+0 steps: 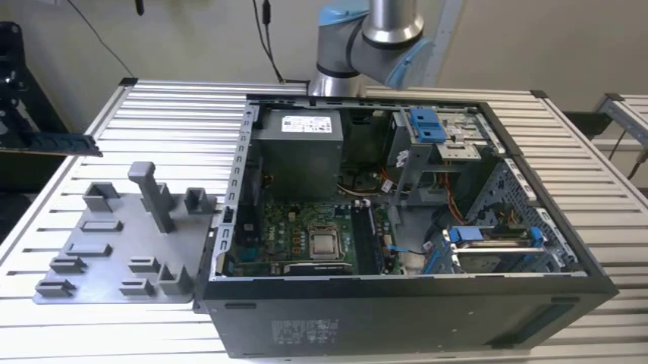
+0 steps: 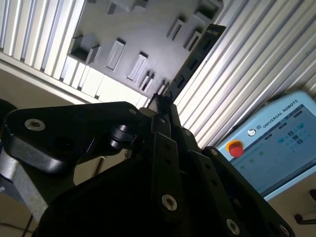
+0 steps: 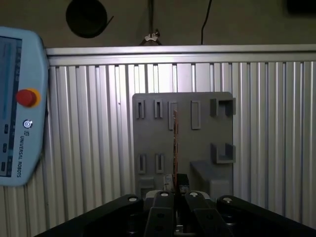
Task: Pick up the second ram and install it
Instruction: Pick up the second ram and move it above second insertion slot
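half looks done — the gripper grips the ram stick clear of the grey tray, but it is not yet seated in the open computer case.

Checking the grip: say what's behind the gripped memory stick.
In the first wrist view, the grey tray on the slatted table shows behind the memory stick; the gripper covers part of it.

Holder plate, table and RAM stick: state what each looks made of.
Holder plate: matte grey plastic, perhaps printed; it is dull and uniform, with blocky slots. Table: bare aluminium, going by the silvery ribbed slats that catch the light. RAM stick, clamped in the tool: dark circuit board, probably fibreglass laminate, with chips along its face.
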Robot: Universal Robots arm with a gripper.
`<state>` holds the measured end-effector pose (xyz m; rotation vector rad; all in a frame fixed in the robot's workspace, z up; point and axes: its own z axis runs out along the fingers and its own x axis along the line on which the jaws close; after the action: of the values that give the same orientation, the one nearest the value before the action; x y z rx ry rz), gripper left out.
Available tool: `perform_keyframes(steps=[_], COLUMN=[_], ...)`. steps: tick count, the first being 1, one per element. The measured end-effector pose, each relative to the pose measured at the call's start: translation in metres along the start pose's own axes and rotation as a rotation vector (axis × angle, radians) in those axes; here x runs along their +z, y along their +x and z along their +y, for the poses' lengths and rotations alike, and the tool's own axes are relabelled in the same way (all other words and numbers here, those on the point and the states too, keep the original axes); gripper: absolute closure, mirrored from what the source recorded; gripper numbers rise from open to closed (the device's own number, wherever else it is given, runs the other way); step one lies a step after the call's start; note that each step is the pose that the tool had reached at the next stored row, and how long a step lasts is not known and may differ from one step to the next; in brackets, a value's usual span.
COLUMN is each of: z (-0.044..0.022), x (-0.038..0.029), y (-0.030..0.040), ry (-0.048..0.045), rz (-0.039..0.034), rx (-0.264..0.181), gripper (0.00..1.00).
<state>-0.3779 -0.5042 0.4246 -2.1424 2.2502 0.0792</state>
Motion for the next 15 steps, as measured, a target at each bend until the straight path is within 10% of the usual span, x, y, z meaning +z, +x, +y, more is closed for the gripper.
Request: perform_keyframes(steps=[15], z=[-0.0207], x=[-0.0003], y=[-0.001], ry=[-0.0001], rz=[0.0001], rx=[0.0], gripper=[0.85])
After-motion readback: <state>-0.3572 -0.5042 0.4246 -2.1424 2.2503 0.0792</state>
